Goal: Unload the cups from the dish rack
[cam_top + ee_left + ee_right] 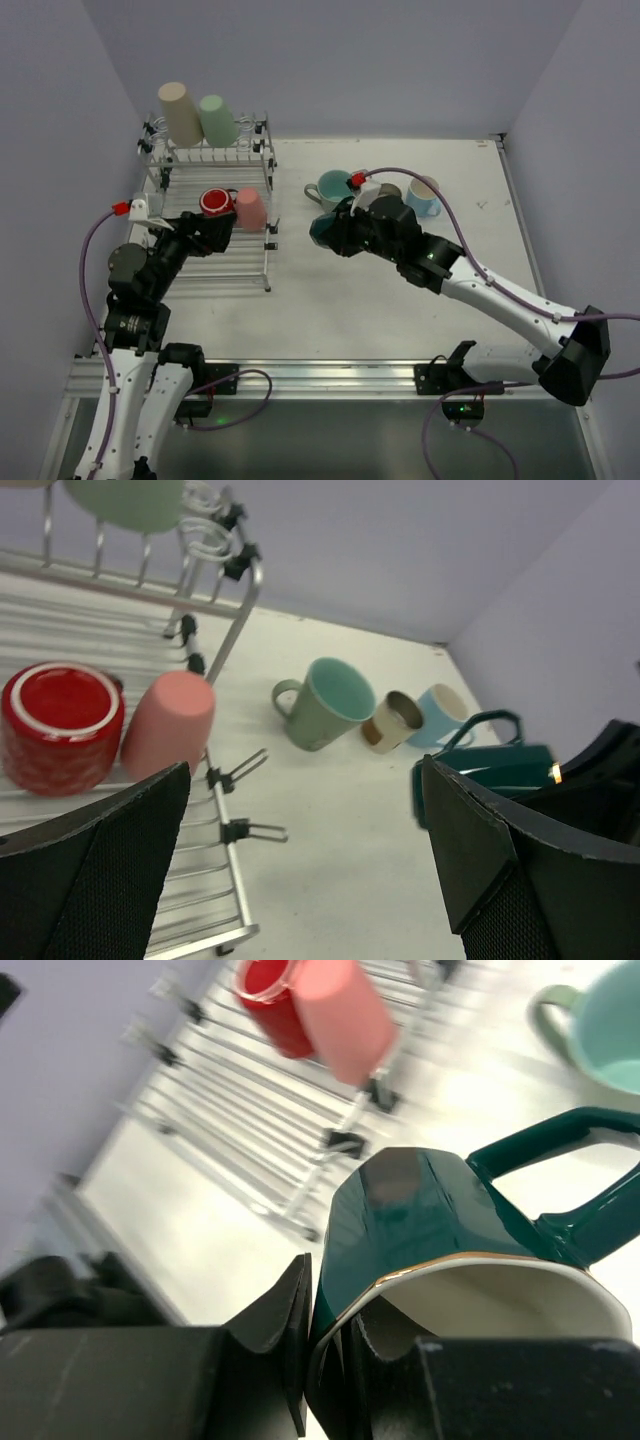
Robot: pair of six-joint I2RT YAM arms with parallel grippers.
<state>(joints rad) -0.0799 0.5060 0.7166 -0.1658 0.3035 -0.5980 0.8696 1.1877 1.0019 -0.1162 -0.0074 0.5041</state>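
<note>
The right hand [335,1345] is clenching the dark green mug [420,1210] by its rim, just right of the dish rack [225,265]. The left hand [205,232] is hovering released over the rack's front tier, nearer the red cup [60,725] and pink cup [168,720] just beyond it.

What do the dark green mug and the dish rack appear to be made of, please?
The dark green mug looks like glazed ceramic: glossy reflections on its faceted side, a thin gold line at the rim, a pale inside. The dish rack is probably chrome-plated steel wire: thin, shiny silver bars.
</note>
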